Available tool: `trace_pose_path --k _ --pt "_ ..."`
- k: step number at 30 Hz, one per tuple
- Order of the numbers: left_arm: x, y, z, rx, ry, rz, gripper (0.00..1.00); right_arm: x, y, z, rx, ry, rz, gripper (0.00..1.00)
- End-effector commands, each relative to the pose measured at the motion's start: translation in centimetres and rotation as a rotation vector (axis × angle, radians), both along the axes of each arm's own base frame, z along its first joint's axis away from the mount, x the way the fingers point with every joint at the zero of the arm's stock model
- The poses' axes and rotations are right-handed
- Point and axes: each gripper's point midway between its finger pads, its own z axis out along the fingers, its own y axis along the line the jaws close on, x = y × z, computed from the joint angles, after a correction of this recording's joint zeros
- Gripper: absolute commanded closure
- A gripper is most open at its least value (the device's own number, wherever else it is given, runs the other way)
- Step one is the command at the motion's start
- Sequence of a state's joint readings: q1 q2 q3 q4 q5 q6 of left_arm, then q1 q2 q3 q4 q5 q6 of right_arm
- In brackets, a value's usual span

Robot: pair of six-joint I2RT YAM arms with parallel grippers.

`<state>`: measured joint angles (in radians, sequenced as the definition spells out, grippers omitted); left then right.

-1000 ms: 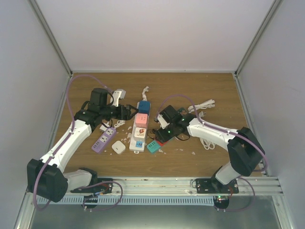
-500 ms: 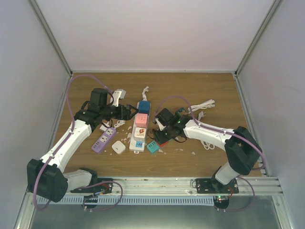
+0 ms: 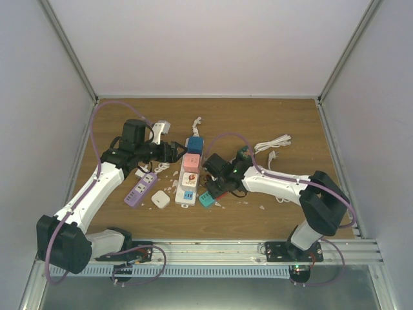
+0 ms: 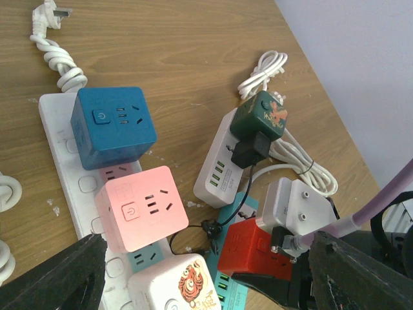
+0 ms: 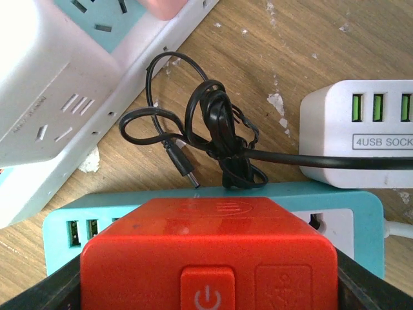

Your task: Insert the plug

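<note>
One red plug (image 5: 206, 258), lower half cut off, teal strip (image 5: 61, 227) mostly covered

Top external is looking down from high behind the near edge, covering the whole tabletop (image 3: 271, 123). Left wrist is looking obliquely across it, mid range. Right wrist is sitting very close, facing down. All three are sharing the teal strip (image 3: 207, 199); both wrists, the red cube (image 5: 206, 252).

Five cube adapters: blue cube (image 4: 115, 124), pink cube (image 4: 141, 206), white cube (image 4: 174, 284), red cube (image 4: 251, 248), green cube (image 4: 259, 116). Four power strips: long white strip (image 4: 61, 139), USB strip (image 4: 219, 168), teal strip (image 5: 64, 226), purple strip (image 3: 141, 189). One small white block (image 3: 161, 200).
</note>
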<state>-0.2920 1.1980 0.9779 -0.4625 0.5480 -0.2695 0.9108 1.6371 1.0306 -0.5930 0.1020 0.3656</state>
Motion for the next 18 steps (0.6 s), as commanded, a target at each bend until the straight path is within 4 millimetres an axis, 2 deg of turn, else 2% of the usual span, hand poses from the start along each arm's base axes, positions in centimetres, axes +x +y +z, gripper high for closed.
trace_pose_path --k 1,7,9,12,18 --pt "0.3 -0.1 0.6 0.002 -0.032 -0.003 0.15 -3.2 -5.2 -7.5 -0.225 0.099 -0.071 0.76" --pt "0.3 -0.1 0.6 0.004 -0.031 0.000 0.15 -3.9 -5.4 -9.2 -0.211 0.088 -0.084 0.76" --pt "0.3 -0.1 0.6 0.006 -0.031 0.001 0.15 -3.4 -5.7 -8.8 -0.222 0.060 -0.103 0.75" --pt "0.2 0.0 0.6 0.005 -0.030 0.002 0.15 -1.9 -5.4 -6.7 -0.198 -0.022 -0.134 0.71" --pt "0.2 0.0 0.6 0.004 -0.028 0.006 0.15 0.4 -4.4 -1.4 -0.091 -0.183 -0.167 0.55"
